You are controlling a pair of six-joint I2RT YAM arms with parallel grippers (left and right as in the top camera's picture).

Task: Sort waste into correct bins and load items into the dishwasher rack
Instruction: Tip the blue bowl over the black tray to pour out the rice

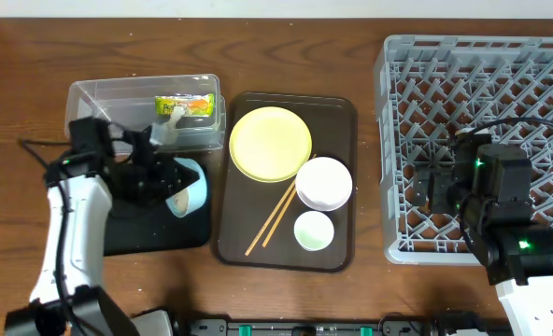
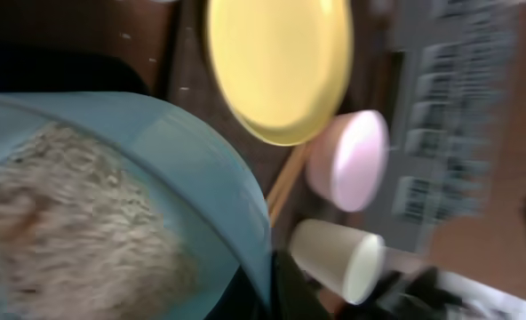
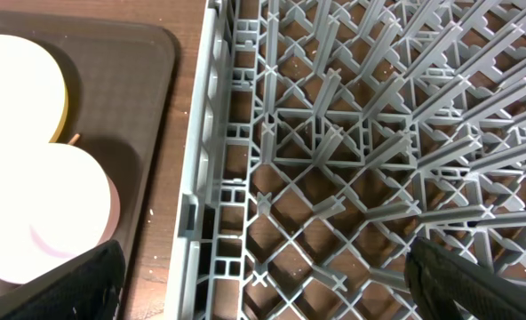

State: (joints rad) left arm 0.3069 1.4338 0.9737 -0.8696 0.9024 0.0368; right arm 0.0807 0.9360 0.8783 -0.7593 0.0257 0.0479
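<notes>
Tipping the light blue bowl [image 1: 197, 187] over the black tray [image 1: 155, 233], your left jaws clamp its rim. Tilt it carelessly and the rice scraps [image 2: 59, 231] could spill onto the counter [image 1: 15, 56]. Only the left wrist view shows those scraps plainly, inside the bowl. Your right jaws hang apart, empty, above the dishwasher rack [image 3: 334, 160].

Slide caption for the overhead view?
Left gripper holds light blue bowl tilted over black tray; right gripper open above dishwasher rack.
</notes>
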